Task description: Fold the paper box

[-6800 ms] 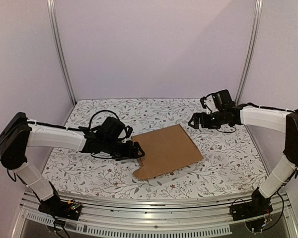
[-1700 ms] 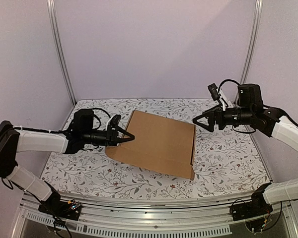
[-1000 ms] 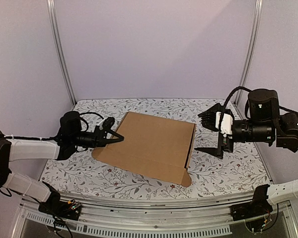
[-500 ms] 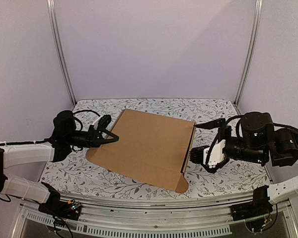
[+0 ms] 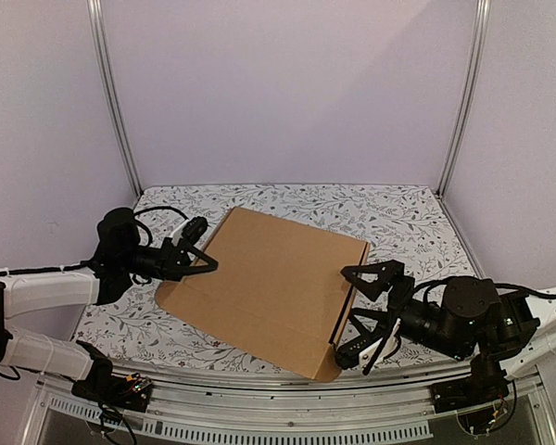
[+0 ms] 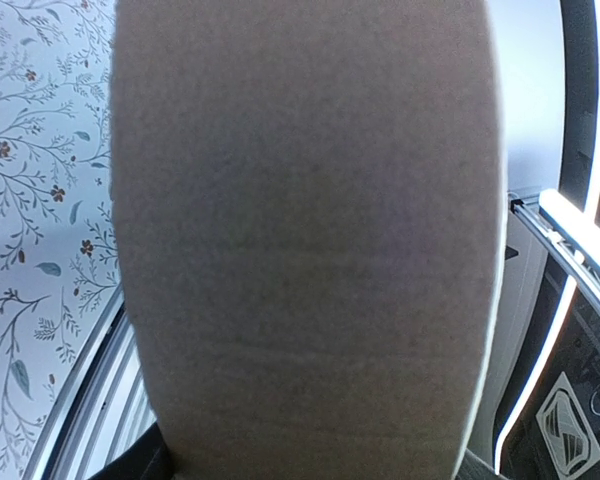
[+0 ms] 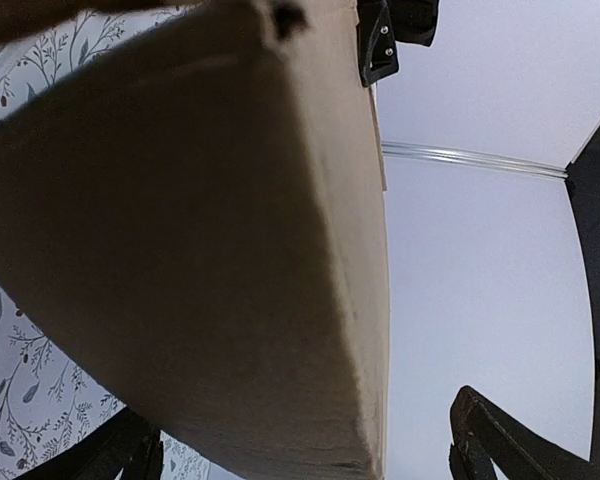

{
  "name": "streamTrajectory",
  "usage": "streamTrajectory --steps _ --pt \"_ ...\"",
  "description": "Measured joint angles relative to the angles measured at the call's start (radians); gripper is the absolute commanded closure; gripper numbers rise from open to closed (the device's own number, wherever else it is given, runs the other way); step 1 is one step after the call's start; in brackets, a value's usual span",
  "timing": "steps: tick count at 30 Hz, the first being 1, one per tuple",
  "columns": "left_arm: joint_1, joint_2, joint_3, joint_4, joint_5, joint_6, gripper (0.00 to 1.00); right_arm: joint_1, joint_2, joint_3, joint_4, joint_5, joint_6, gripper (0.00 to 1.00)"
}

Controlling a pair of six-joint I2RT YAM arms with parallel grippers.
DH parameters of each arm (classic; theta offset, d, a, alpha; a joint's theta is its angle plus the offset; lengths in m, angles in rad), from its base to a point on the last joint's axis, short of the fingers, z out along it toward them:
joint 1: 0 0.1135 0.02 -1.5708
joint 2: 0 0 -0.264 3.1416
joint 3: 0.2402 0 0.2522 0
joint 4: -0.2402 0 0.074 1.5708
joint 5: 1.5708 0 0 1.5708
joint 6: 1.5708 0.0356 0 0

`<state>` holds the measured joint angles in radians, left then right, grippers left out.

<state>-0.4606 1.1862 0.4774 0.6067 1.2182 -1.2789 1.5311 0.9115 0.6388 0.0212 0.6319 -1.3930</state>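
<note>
Top external: over middle of table [image 5: 426,222], box [image 5: 269,283], a flat brown cardboard slab, turned askew, one corner toward the front edge. Clamped at its left edge by left gripper [image 5: 207,262], arm raised, reaching in from the left. Straddled at its right edge by right gripper [image 5: 345,313], jaws spread wide, one above the cardboard, the other below near the front corner; contact not clear. Left wrist: filled in the middle by blurred cardboard, close up, floral table at the left, own fingers not made out. Right wrist: looking up along the box's underside, right side raised off the table, side wall running to the near corner, black fingertips [image 7: 500,430] low in view, apart from the cardboard.
</note>
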Motion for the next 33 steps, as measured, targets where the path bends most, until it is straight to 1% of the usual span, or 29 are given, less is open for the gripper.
streamTrajectory --steps 3,7,17,24,30,33 --pt "0.000 -0.004 0.000 0.001 0.013 0.010 0.63 0.008 0.000 -0.021 0.087 0.023 -0.054 0.01" --pt "0.004 -0.010 0.000 -0.002 0.027 0.029 0.63 0.019 0.010 -0.040 0.146 0.033 -0.101 0.02" --pt "0.004 -0.017 0.000 -0.013 0.036 0.060 0.63 0.033 0.013 -0.060 0.183 0.045 -0.145 0.20" --pt "-0.003 -0.017 0.017 -0.072 0.040 0.104 0.63 0.038 0.013 -0.064 0.170 0.044 -0.161 0.20" --pt "-0.010 -0.014 0.040 -0.135 0.055 0.153 0.65 0.045 0.013 -0.064 0.159 0.043 -0.207 0.20" --pt "-0.013 -0.010 0.044 -0.150 0.056 0.165 0.65 0.051 0.013 -0.064 0.151 0.043 -0.227 0.21"
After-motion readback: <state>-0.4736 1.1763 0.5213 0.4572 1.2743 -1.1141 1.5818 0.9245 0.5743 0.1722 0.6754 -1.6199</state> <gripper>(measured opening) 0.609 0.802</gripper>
